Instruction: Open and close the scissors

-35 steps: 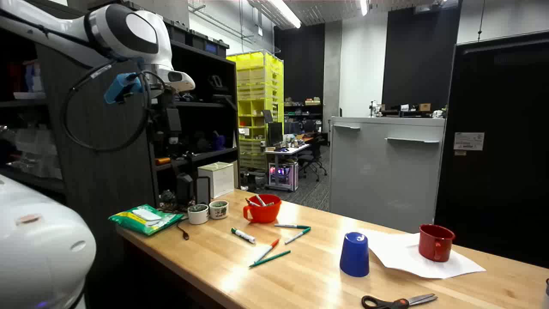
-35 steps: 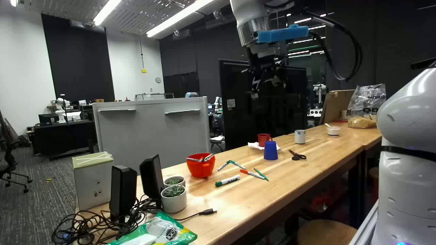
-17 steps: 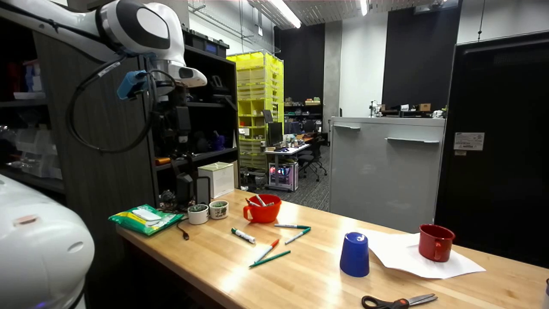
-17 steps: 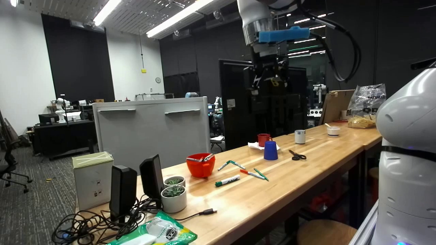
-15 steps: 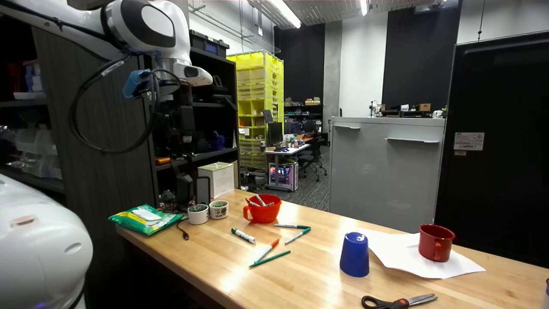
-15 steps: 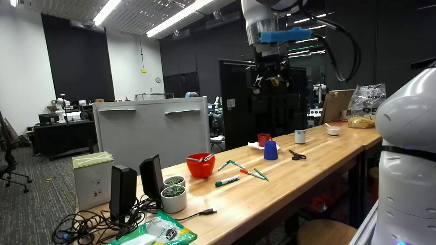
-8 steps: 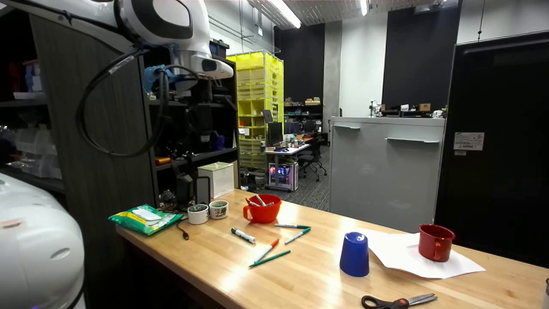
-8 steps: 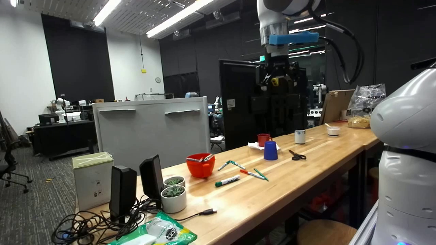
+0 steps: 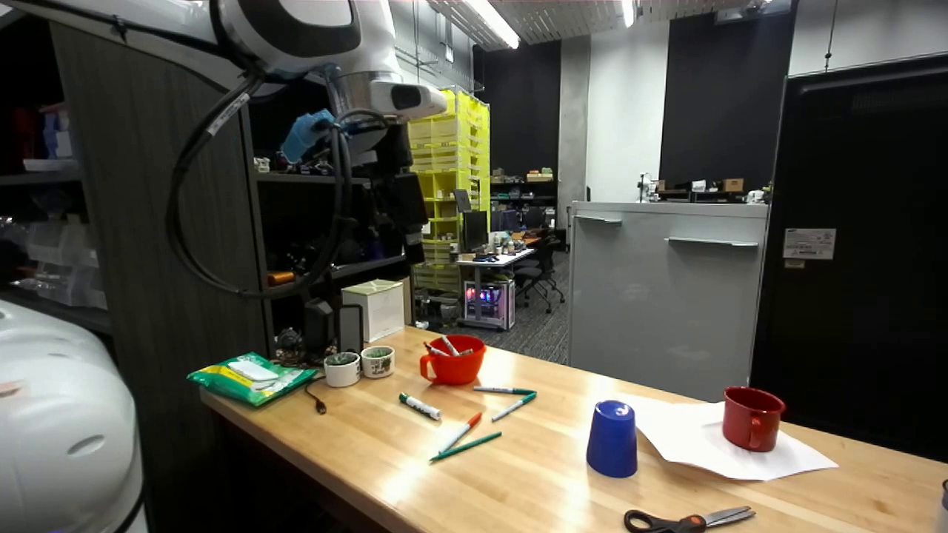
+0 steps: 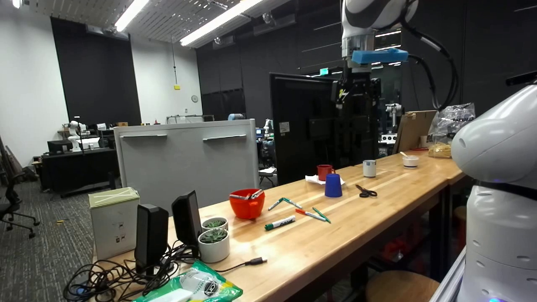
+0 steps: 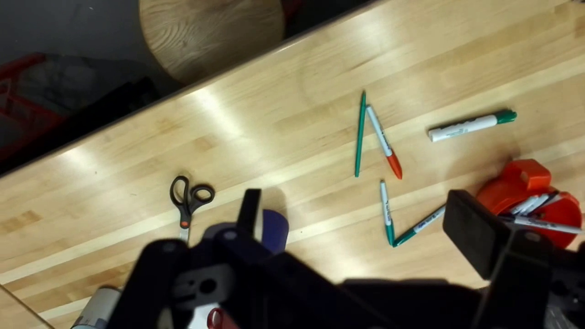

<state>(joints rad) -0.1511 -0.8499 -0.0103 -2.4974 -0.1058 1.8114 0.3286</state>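
The scissors [image 9: 689, 523] lie flat on the wooden table, with black loop handles, a red-orange pivot and grey blades that look slightly parted. They also lie on the table in an exterior view [image 10: 366, 192]. In the wrist view the scissors [image 11: 186, 208] are left of the jaws, handles spread, blade ends hidden behind the gripper. My gripper [image 11: 363, 224] is open and empty, its fingers wide apart. It hangs high above the table, well away from the scissors, as an exterior view of the gripper [image 10: 356, 102] shows.
An upside-down blue cup [image 9: 612, 440] stands near the scissors. A red mug [image 9: 753, 420] stands on white paper [image 9: 689, 437]. Several markers and a green stick [image 9: 466, 447] lie mid-table. An orange-red bowl [image 10: 247, 207] holds pens. A white mug [image 10: 369, 168] stands farther along.
The arm and open gripper have moved to the right in both exterior views, and the gripper has tilted. The scissors and other table objects have not moved.
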